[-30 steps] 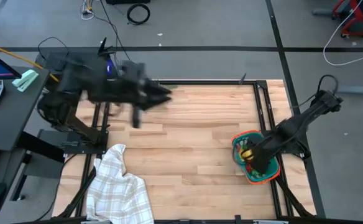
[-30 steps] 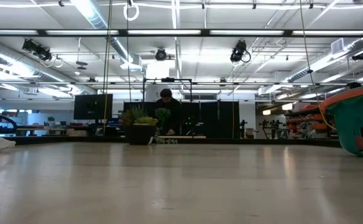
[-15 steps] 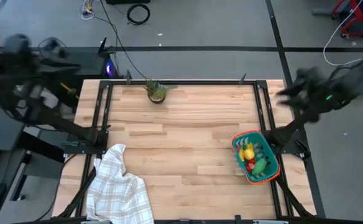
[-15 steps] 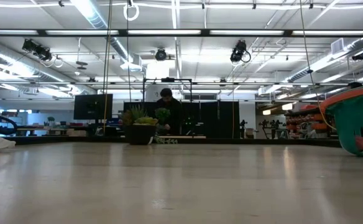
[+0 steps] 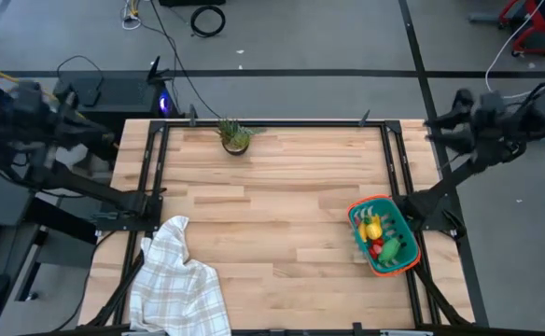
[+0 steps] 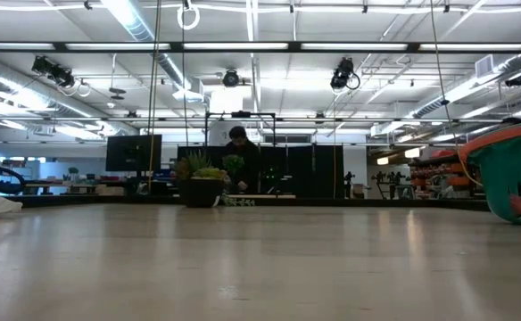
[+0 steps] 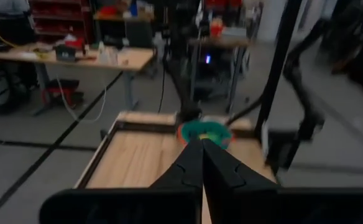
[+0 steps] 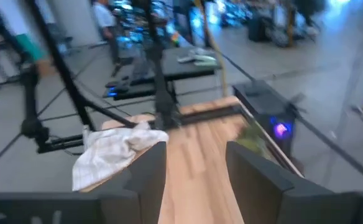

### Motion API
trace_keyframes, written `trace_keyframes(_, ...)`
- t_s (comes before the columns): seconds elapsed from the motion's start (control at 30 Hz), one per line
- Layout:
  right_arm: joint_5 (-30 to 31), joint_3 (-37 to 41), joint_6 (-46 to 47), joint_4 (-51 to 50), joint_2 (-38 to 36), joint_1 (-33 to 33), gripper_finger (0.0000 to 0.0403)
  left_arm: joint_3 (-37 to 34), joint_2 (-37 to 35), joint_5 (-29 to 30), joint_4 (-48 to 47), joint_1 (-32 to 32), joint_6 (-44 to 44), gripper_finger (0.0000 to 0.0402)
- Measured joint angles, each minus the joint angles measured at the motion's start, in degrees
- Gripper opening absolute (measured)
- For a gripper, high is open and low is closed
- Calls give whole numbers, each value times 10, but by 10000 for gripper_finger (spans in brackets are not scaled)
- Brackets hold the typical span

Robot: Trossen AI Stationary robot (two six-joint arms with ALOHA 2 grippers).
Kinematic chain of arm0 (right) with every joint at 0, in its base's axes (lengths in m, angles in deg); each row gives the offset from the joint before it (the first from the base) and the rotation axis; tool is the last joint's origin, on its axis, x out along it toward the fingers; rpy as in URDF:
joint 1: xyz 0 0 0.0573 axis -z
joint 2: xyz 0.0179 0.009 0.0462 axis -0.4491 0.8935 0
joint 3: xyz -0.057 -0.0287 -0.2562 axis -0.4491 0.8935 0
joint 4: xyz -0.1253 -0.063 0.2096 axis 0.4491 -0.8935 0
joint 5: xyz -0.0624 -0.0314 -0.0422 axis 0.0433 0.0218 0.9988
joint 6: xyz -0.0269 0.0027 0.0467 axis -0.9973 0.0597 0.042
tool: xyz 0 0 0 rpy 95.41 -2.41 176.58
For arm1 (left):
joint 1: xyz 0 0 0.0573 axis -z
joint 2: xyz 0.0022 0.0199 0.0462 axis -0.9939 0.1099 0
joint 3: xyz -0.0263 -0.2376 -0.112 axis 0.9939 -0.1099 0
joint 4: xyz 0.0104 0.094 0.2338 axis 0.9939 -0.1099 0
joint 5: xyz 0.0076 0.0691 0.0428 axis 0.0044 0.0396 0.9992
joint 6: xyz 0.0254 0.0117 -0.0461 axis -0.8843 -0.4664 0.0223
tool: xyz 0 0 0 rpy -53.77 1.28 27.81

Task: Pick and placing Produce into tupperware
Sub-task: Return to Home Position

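Note:
The teal tupperware with an orange rim (image 5: 404, 224) stands near the table's right edge, also in the low view (image 6: 510, 174) and the left wrist view (image 7: 205, 132). Inside it lie a yellow piece (image 5: 372, 227), red fruits (image 5: 377, 248) and a green vegetable (image 5: 393, 248). My left gripper (image 7: 201, 146) is shut and empty, held off the table's left side on the left arm (image 5: 30, 117). My right gripper (image 8: 197, 152) is open and empty, held high beyond the table's far right corner on the right arm (image 5: 492, 117).
A small potted plant (image 5: 235, 135) stands at the far edge near the middle. A white checked cloth (image 5: 179, 280) lies crumpled at the near left corner. Bare wood lies between them. A person stands far behind the table (image 6: 238, 143).
My left arm has swung from over the table's far left part out past the left edge. My right arm has risen out of the tupperware and drawn back toward the far right. The tupperware and the produce in it have stayed in place.

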Motion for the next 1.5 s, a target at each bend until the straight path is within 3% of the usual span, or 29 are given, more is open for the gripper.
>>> trace_keyframes(0.13,-17,173,-75,176,-65,-8,174,-92,-29,11,7,0,-16,15)
trace_keyframes(0.27,-19,349,-85,325,-146,-9,174,-204,-98,13,59,0,6,20)
trace_keyframes(0.47,-22,603,-128,614,-252,-8,174,-450,-260,13,291,0,11,6)
trace_keyframes(0.63,-23,752,-199,831,-274,4,174,-700,-373,16,544,0,37,11)
trace_keyframes(0.77,-24,788,-189,818,-304,26,174,-851,-410,70,684,0,7,18)
trace_keyframes(0.83,-33,791,-197,811,-330,40,174,-893,-427,130,714,0,4,17)
trace_keyframes(0.93,-102,782,-218,791,-379,59,174,-925,-451,189,717,0,32,11)
trace_keyframes(1.03,-138,771,-221,734,-430,72,174,-928,-474,187,723,0,38,7)
trace_keyframes(1.13,-112,754,-211,663,-432,79,174,-928,-492,186,720,0,10,10)
trace_keyframes(1.33,-137,765,-159,644,-421,82,174,-944,-505,184,716,0,27,18)
trace_keyframes(1.5,-166,833,-144,761,-416,83,174,-1030,-504,174,797,0,77,9)
